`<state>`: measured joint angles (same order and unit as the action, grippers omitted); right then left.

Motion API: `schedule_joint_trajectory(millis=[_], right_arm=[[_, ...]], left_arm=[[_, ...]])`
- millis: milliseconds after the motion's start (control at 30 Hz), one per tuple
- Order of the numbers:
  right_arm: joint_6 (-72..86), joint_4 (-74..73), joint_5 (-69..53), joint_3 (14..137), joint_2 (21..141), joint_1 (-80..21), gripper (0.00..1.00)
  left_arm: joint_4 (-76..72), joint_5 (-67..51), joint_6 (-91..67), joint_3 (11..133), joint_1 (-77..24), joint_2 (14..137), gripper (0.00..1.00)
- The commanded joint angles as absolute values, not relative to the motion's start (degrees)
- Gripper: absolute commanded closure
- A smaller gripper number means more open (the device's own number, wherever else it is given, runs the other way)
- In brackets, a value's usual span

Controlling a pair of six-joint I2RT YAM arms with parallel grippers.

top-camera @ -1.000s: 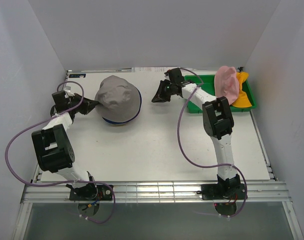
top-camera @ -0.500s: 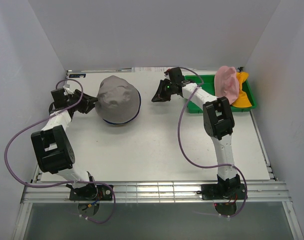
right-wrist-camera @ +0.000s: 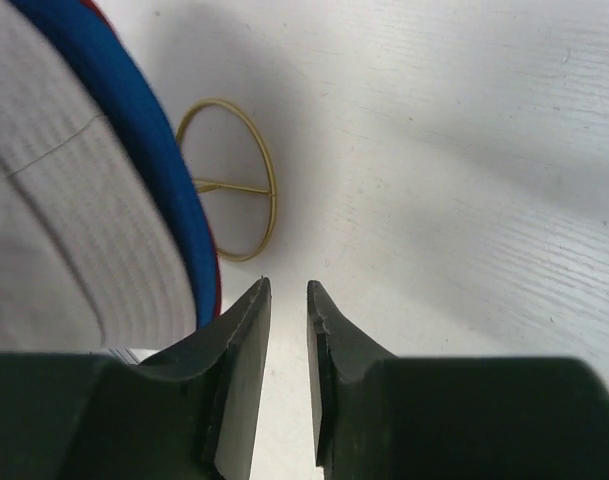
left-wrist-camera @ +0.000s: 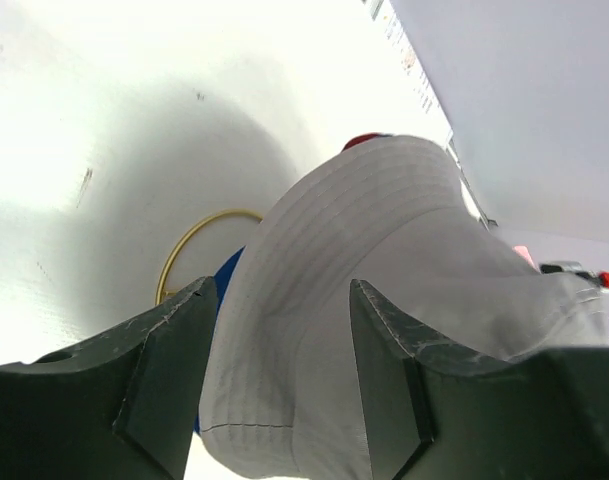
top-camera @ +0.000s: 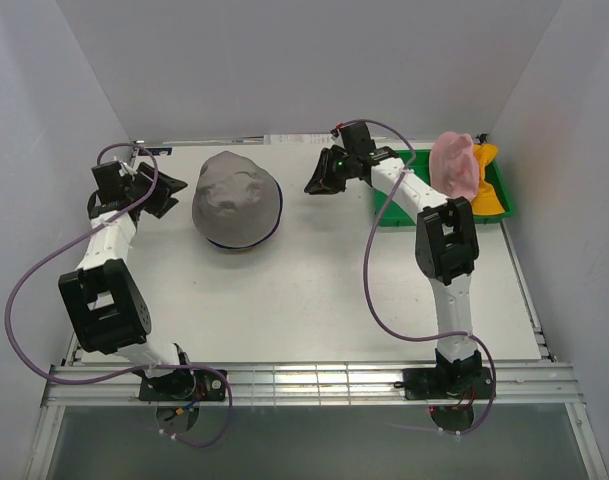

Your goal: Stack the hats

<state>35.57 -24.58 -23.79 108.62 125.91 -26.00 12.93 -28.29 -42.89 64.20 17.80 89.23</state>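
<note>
A grey hat (top-camera: pixel 236 198) lies crown-up on the table, over a blue hat (top-camera: pixel 246 243) of which only the rim shows. In the left wrist view the grey hat (left-wrist-camera: pixel 384 260) fills the middle, with slivers of the blue hat (left-wrist-camera: pixel 224 275) and a dark red hat (left-wrist-camera: pixel 364 141) under it. My left gripper (top-camera: pixel 176 192) (left-wrist-camera: pixel 279 290) is open just left of the pile, holding nothing. My right gripper (top-camera: pixel 310 187) (right-wrist-camera: pixel 287 290) hovers right of the pile, its jaws a narrow gap apart and empty. A pink hat (top-camera: pixel 454 165) and a yellow-orange hat (top-camera: pixel 489 192) sit at the green tray.
The green tray (top-camera: pixel 396 216) stands at the back right. A thin wire ring (right-wrist-camera: pixel 234 185) lies flat beside the pile's right rim. White walls enclose the table on three sides.
My left gripper has opened, let go of the grey hat's rim and drawn back to the left. The right gripper's jaws have parted a little and that arm has shifted slightly.
</note>
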Motion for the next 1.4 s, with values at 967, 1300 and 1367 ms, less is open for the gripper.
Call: schedule_joint_trajectory(millis=[967, 1300, 1367], right_arm=[[13.2, -47.1, 6.6, 120.3, 108.5, 6.3, 0.35], [11.9, -47.7, 10.1, 123.8, 115.8, 6.6, 0.39], [12.0, -47.6, 10.1, 123.4, 116.3, 6.6, 0.41]], left_arm=[[15.3, -34.5, -38.5, 85.4, 1.9, 79.9, 0.32], [15.2, -34.5, -38.5, 83.8, 1.5, 79.1, 0.32], [15.3, -34.4, -38.5, 83.9, 1.5, 79.1, 0.32]])
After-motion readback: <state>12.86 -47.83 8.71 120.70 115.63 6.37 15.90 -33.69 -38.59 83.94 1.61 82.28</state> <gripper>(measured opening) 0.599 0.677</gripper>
